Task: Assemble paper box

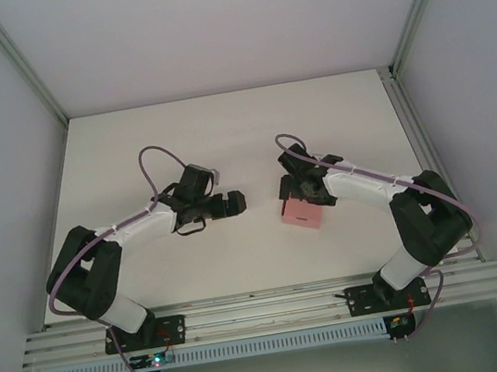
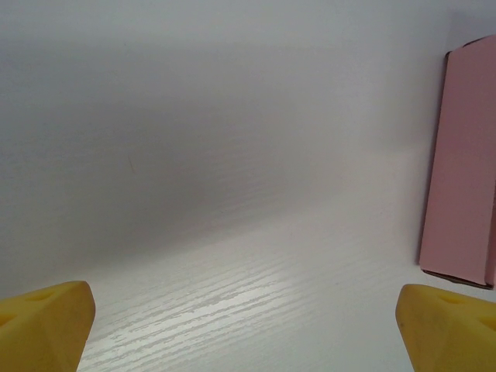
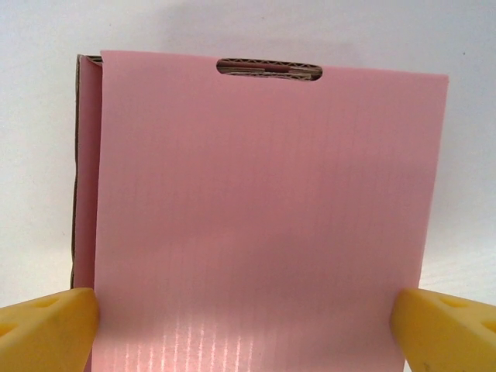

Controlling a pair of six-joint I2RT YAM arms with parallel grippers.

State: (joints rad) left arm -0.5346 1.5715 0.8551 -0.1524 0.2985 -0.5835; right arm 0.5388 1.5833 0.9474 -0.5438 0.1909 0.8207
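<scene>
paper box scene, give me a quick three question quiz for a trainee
1. True or false: the pink box lies as a flat unfolded sheet.
2. Which one stands over the box? A: left gripper B: right gripper
3. Fill in: the fingers of the left gripper are ____ in colour.
Key: 1 false; 2 B; 3 yellow.

paper box on table, right end effector over it, left end effector to its left
</scene>
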